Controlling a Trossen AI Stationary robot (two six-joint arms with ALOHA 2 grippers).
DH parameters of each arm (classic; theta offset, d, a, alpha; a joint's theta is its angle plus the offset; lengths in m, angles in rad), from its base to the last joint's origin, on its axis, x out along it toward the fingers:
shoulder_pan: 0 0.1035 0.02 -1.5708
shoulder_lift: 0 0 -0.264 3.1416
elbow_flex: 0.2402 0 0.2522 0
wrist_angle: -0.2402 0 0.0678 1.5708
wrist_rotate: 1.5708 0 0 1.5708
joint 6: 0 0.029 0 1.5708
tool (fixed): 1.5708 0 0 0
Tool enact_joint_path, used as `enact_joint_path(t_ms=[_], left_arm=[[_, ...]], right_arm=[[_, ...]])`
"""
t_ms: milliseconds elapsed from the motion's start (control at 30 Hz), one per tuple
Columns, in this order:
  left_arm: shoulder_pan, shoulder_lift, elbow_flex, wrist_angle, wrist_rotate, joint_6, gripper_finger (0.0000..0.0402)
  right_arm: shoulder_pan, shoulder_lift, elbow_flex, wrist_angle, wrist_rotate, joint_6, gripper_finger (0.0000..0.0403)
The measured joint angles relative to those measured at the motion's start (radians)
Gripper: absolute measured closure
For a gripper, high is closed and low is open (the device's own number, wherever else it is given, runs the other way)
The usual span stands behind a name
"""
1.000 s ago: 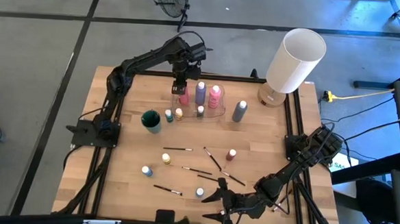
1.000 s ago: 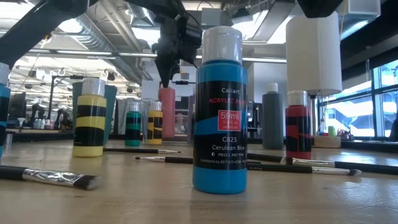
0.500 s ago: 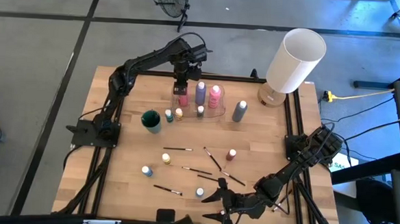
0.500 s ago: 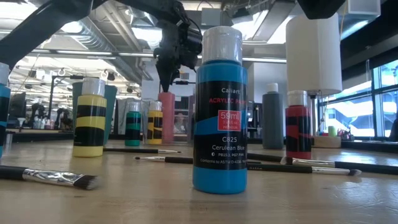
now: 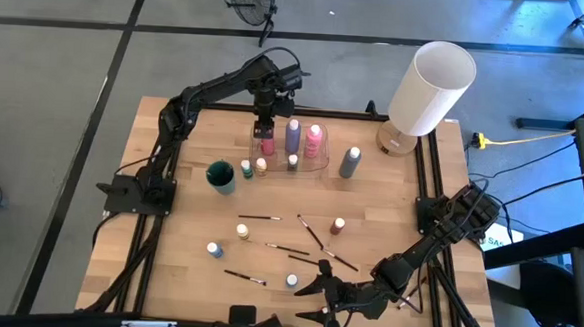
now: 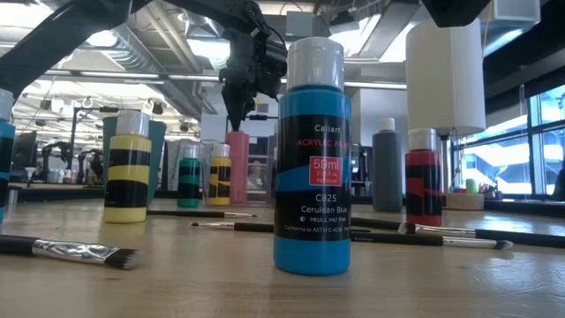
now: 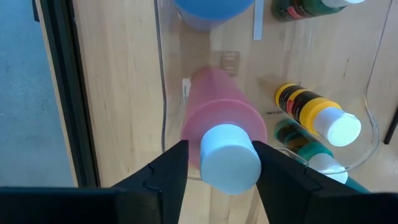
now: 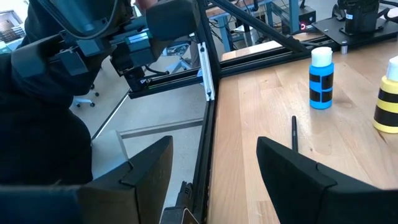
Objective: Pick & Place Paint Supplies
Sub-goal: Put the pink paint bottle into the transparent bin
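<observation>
Wooden worktop [image 5: 178, 228] carried the upright pink bottle [image 7: 221, 127] in its clear tray [image 5: 324, 165] at the far edge, directly beneath the left gripper [image 7: 219, 163], whose parted jaws flanked its white cap [image 7: 229, 157]; right gripper [image 5: 317, 293] waited open near the front edge.

- table [image 5: 370, 203]: pale wood planks, smooth, kinda satin finish
- pink bottle [image 7: 214, 112]: frosted matt plastic, smooth white cap
- tray [image 7: 163, 93] under it: clear glossy plastic
- blue bottle [image 6: 312, 159]: shiny plastic with a glossy printed label
- brush [image 6: 66, 251]: dark glossy handle, metal collar, soft bristles
- lamp [image 5: 431, 88]: matt white shade
</observation>
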Motion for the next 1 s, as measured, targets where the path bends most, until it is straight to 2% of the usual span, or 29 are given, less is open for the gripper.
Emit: enact_joint_path(t_ms=[333, 567, 767, 1000], left_arm=[[0.0, -0.004, 0.0, -0.006, -0.024, 0.01, 0.0232], [-0.001, -0.004, 0.001, -0.006, -0.142, 0.0, 0.0231], [-0.001, -0.004, 0.001, -0.006, -0.058, 0.0, 0.0229], [-0.002, -0.006, 0.001, -0.006, -0.06, -0.017, 0.023]], right_arm=[[0.0, 0.0, 0.0, 0.0, -0.001, 0.0, 0.0166], [0.0, 0.0, 0.0, -0.023, -0.002, 0.008, 0.0166], [0.0, 0.0, 0.0, -0.023, -0.002, 0.008, 0.0166], [0.0, 0.0, 0.0, -0.023, -0.002, 0.01, 0.0166]])
